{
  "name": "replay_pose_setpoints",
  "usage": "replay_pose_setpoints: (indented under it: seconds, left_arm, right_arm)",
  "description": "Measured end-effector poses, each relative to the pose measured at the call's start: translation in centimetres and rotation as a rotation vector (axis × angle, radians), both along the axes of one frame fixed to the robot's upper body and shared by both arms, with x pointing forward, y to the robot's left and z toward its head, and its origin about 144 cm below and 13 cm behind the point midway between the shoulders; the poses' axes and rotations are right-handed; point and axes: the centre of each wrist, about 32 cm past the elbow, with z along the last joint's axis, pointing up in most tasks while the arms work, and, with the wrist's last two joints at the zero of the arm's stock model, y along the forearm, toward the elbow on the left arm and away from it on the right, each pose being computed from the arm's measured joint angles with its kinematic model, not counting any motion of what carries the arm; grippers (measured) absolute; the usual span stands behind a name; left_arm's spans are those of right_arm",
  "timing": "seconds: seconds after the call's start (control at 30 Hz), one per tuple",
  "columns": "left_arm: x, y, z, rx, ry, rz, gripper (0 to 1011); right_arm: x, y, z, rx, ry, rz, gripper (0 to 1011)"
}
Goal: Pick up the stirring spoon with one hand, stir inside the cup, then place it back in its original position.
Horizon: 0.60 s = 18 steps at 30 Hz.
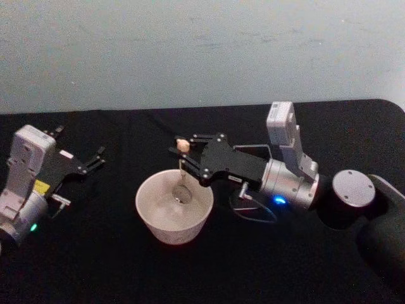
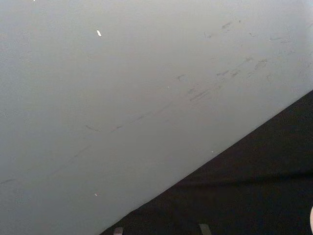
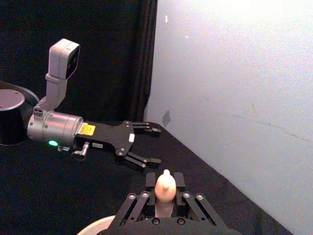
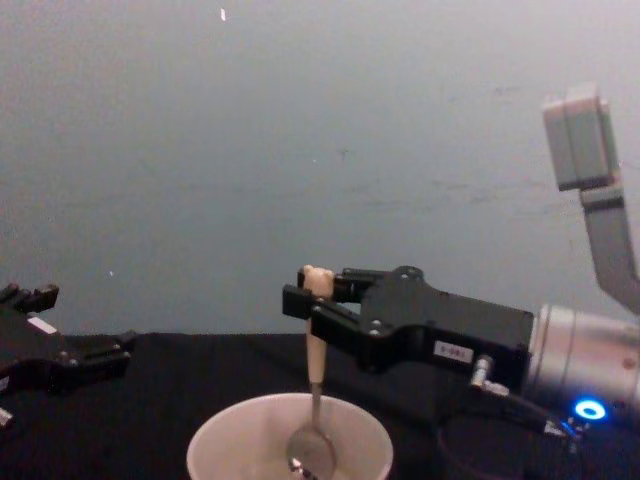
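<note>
The spoon hung nearly upright with its metal bowl down inside the cup, low and toward the far side of the pale interior. I could not tell whether the bowl touched the bottom. Its beige handle rose above the rim, and the little bear head poked out just above my fingers.

My right end effector was closed on that handle near its top, reaching in from the right and held level over the cup's far edge. My right wrist view looked along the fingers with the bear head clamped between them. I judged the grip firm enough, though so high a pinch leaves the long neck free to swing.

My left end effector was parked off to the left above the table, fingers spread and holding nothing, well apart from the cup.

I took this to be the stirring step: the spoon was picked up and in the cup, and putting it back was not yet done. The next move called for small circles of the wrist, keeping the bowl off the thin wall so the light cup would not be shoved or tipped. After that it called for a straight lift clear of the rim before carrying the spoon to its place.
</note>
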Motion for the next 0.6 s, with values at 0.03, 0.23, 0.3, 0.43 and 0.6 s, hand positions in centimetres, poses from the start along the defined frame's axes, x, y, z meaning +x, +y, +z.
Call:
replay_pose_setpoints:
  seconds: [0.03, 0.23, 0.3, 0.43, 0.6]
  left_arm:
    - [0.0, 0.0, 0.0, 0.0, 0.0, 0.0, 1002]
    - [0.0, 0.0, 0.0, 0.0, 0.0, 0.0, 1001]
    - [0.0, 0.0, 0.0, 0.0, 0.0, 0.0, 1001]
    - [0.0, 0.0, 0.0, 0.0, 0.0, 0.0, 1001]
    - [0.0, 0.0, 0.0, 0.0, 0.0, 0.0, 1001]
  right_arm:
    - [-0.1, -0.1, 0.0, -0.001, 0.0, -0.001, 212]
    - [-1.1, -1.1, 0.4, -0.011, 0.009, 0.001, 212]
    - [-1.6, -1.4, 0.4, -0.015, 0.012, 0.007, 212]
    - [-2.3, -1.7, 0.5, -0.023, 0.022, 0.024, 212]
    - [-3.0, -1.4, 0.5, -0.02, 0.03, 0.048, 212]
